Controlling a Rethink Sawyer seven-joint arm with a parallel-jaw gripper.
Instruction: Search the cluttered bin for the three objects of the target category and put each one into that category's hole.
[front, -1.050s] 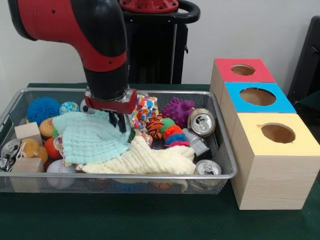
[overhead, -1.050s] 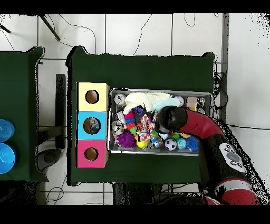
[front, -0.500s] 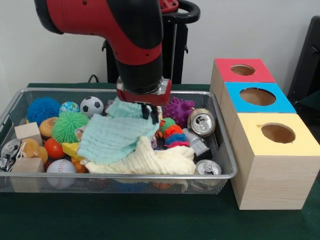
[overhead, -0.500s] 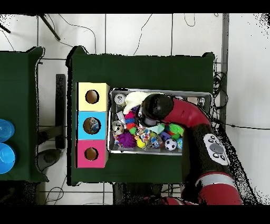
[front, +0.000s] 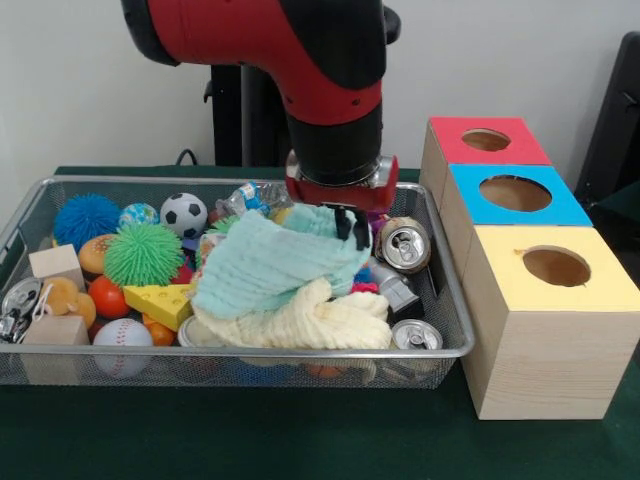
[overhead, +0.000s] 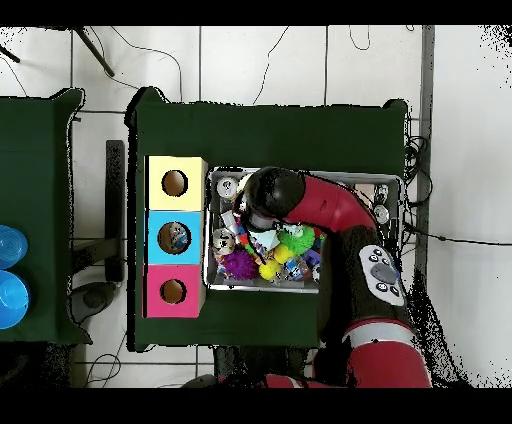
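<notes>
step: searching, dragging cloth (front: 275, 262) aside | gripper (front: 349, 226): pinching cloth | next: drop it clear of cans (front: 404, 245)

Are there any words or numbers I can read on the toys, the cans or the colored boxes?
No, there is none to read.
The red box, blue box and yellow box have plain tops with only holes.
The cans show mostly their silver tops.
The crumpled plastic bottle at the back of the bin may carry print, but it is too blurred to read.
</notes>
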